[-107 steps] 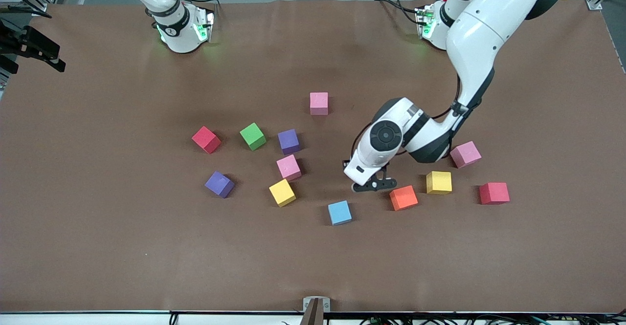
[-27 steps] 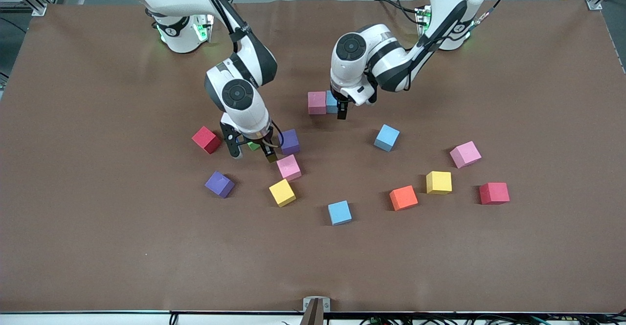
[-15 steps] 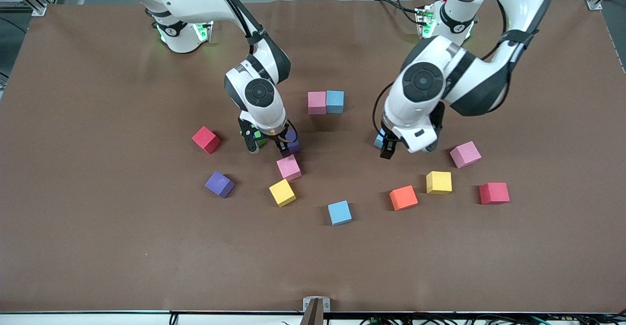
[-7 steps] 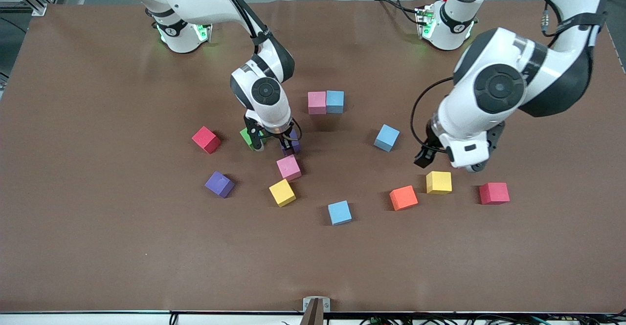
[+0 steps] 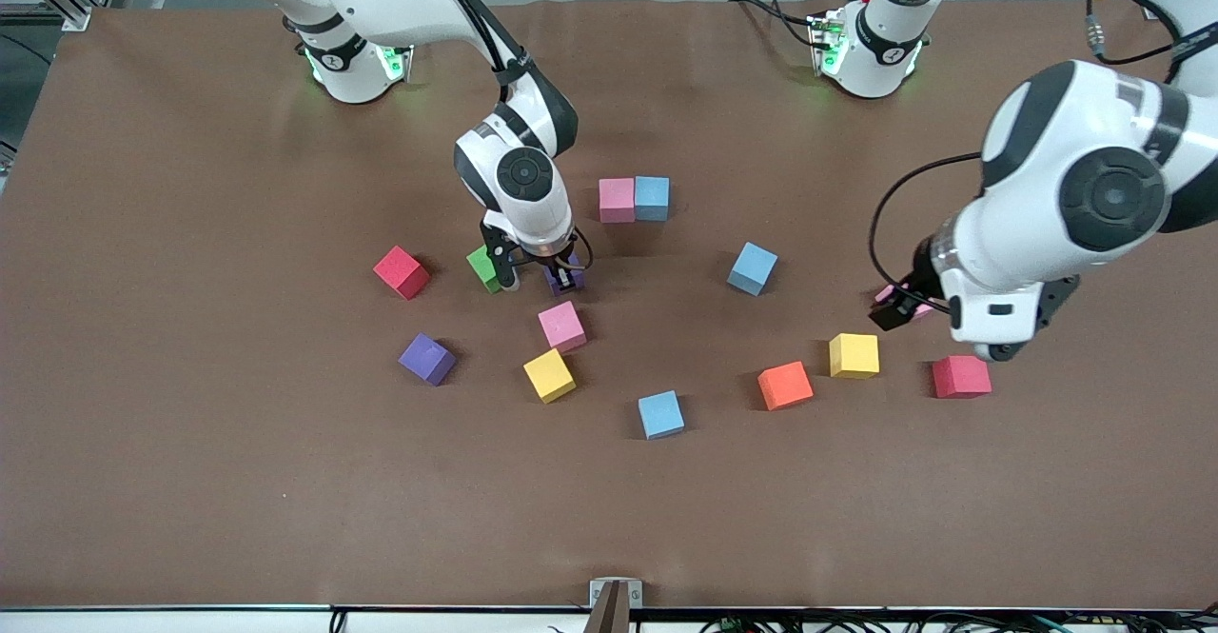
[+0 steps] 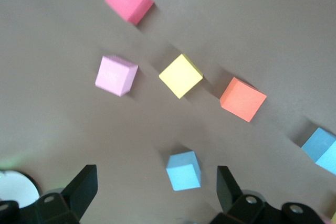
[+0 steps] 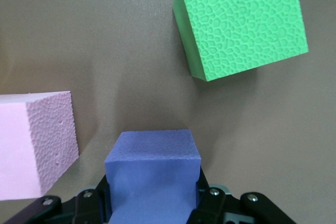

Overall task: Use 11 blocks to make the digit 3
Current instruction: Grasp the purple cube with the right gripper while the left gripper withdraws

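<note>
The brown table [image 5: 190, 481] is filling nearly the whole front view. The left arm [image 5: 1075, 205] is bulking large at the right edge of the frame, and the left gripper [image 6: 157, 195] is hanging with its fingers spread wide and nothing between them, up in the air over a pink block [image 5: 893, 294] that is mostly covered in the right-middle of the front view. The right arm [image 5: 428, 24] is reaching down from the upper left toward the centre, and the right gripper [image 5: 538, 276] is sitting low at the table with its fingers pressing both sides of a purple block [image 7: 153, 174], just beside a green block [image 5: 481, 267].

A pink and light blue pair [image 5: 634, 199] is lying side by side, touching, just above centre. A lone light blue block [image 5: 753, 267] is lying right of centre. Below the right gripper another pink block [image 5: 561, 326] and a yellow block [image 5: 549, 375] are sitting close together, with a second purple block [image 5: 426, 358] toward the frame's left. A third light blue block [image 5: 660, 414] is lying lower centre. An orange block [image 5: 785, 385] and a second yellow block [image 5: 854, 355] are sitting lower right. One red cube [image 5: 401, 272] is lying left of centre, and another red cube [image 5: 961, 377] at the lower right.
</note>
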Motion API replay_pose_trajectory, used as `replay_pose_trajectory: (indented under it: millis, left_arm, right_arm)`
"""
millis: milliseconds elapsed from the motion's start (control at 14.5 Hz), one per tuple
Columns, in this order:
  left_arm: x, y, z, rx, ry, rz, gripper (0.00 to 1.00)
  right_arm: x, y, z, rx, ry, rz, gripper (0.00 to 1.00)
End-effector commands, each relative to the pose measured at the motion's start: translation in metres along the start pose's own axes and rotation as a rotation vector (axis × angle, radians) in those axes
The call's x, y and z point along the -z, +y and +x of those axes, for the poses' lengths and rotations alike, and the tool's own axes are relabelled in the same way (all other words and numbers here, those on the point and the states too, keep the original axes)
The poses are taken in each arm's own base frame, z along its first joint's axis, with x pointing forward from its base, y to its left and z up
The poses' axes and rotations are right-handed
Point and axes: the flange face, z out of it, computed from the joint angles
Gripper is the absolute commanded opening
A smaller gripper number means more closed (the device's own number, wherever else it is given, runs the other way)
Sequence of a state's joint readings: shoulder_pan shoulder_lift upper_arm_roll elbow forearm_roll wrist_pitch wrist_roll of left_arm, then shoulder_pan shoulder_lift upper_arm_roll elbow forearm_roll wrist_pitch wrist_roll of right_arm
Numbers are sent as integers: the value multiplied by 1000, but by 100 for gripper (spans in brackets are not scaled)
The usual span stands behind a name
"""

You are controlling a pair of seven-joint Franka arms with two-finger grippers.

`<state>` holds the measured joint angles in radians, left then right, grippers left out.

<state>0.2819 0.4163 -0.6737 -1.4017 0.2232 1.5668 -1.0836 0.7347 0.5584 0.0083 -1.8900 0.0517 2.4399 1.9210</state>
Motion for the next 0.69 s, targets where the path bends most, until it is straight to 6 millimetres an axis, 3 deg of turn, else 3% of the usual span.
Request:
replay_pose_trajectory:
  millis: [0, 207, 413, 482, 620]
  left_arm:
    - [9, -16, 17, -118, -8, -6, 100]
    - [11, -31, 34, -232, 9, 0, 100]
    - [33, -40, 31, -437, 67, 14, 100]
    - [48, -47, 33, -458, 87, 2, 100]
    - [56, -54, 31, -507, 83, 12, 100]
  right_arm:
    - [-9, 12, 0, -69, 16, -32, 0]
    - [-4, 32, -3, -115, 22, -39, 0]
    - [-2, 57, -7, -141, 32, -55, 0]
    - [-2, 65, -12, -153, 31, -48, 0]
    - [-5, 81, -22, -195, 23, -25, 0]
